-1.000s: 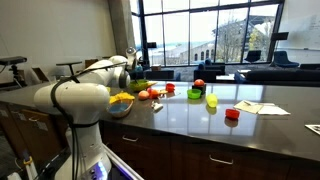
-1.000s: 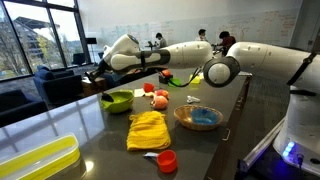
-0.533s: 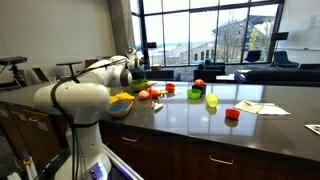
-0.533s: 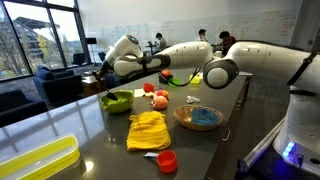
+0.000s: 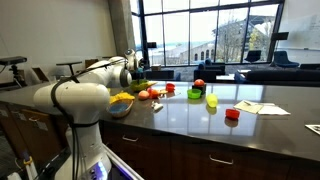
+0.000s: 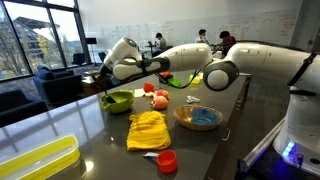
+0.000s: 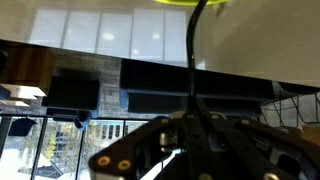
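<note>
Pincer (image 6: 103, 80) clamped on thin dark rod (image 7: 193, 55), its far end at the green bowl (image 6: 117, 101) on counter (image 6: 100, 135). Probably a utensil handle: light, stiff, slick. Grip mid-shaft, it may pivot.

No text, label, brand or number can be read in any view. The far whiteboard (image 6: 185, 18) carries faint marks too small to make out. The papers (image 5: 262, 107) at the right of the counter (image 5: 200, 125) show no legible print.
</note>
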You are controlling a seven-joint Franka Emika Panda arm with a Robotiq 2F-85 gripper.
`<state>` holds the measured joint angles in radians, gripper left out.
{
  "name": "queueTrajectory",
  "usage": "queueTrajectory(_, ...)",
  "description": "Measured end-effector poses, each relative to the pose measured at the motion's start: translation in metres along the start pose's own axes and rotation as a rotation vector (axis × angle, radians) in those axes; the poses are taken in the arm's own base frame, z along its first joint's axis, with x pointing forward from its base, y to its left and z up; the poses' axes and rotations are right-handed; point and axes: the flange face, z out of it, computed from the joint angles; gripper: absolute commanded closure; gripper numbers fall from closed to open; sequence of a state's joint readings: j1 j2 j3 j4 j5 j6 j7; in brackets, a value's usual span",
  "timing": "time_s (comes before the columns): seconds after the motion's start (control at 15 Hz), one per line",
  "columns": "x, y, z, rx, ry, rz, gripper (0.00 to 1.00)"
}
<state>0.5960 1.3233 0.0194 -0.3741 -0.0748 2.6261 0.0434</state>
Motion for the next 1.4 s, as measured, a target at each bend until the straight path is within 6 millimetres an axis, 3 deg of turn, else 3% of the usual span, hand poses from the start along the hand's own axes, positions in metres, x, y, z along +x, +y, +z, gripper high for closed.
queueTrajectory(0.47,-0.024,-0.007,0.018,-0.017,-0.088,0.096,0.99)
queueTrajectory(1.4,-0.025,-0.011,0.016,-0.344,-0.112,0.245,0.99)
